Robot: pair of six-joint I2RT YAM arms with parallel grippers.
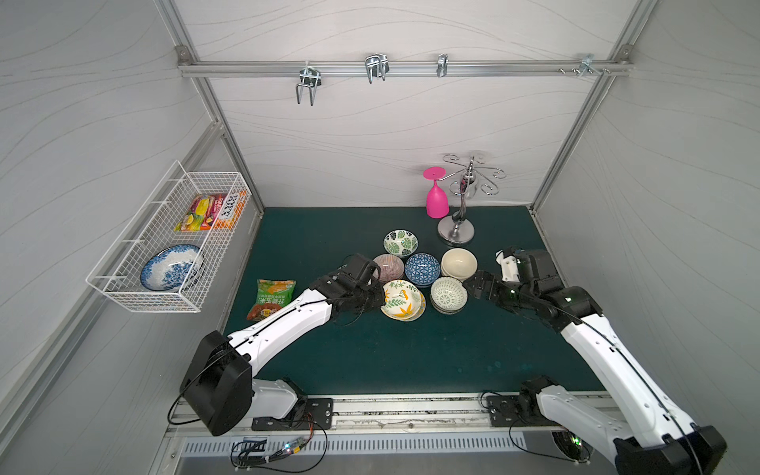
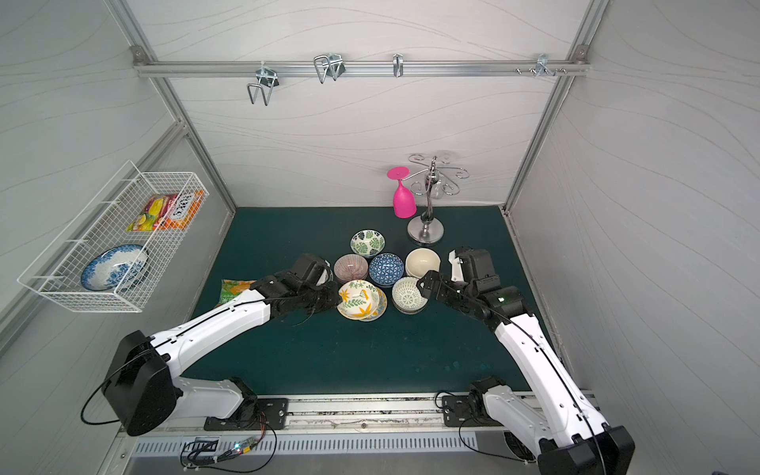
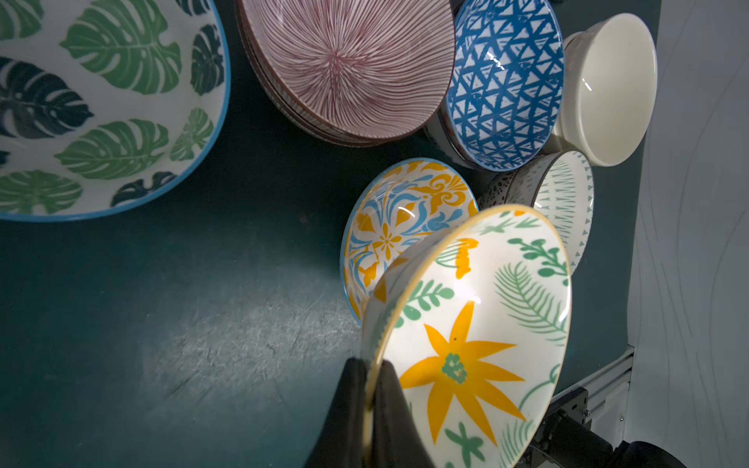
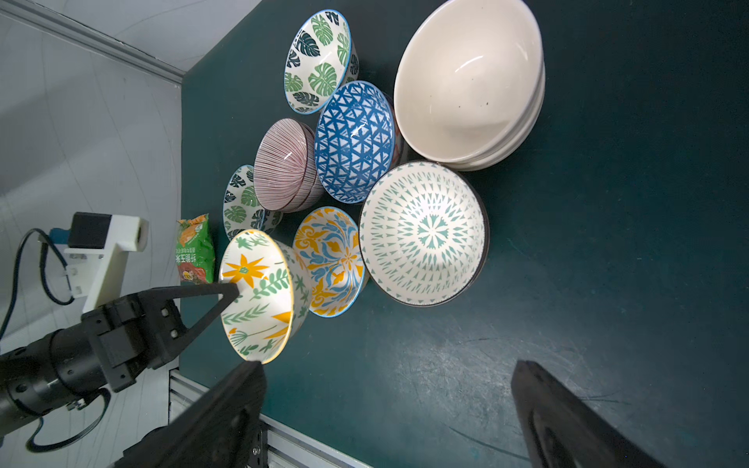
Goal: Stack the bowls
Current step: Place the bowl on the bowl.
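The left gripper [image 3: 372, 366] is clenched on the rim of a cream ceramic bowl with a yellow flower and green leaves [image 3: 466, 324], which tilts over a yellow-and-blue patterned bowl [image 3: 397, 219] on the dark green counter [image 1: 370, 349]. The right gripper [image 4: 387, 366] hangs spread wide and empty near a white bowl with green lattice marks [image 4: 421, 233].

Twelve small bowls [image 1: 421, 269], one large bowl [image 1: 172, 267], one goblet [image 1: 436, 201].

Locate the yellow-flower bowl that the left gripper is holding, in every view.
Top view: yellow-flower bowl near picture centre, front-left among the bowls.
Top view: same spot.
Left wrist: the bowl fills the foreground, rim pinched by the left gripper.
Right wrist: the bowl is tilted beside the yellow-and-blue bowl.
Shared landmark: blue triangle bowl, in all four.
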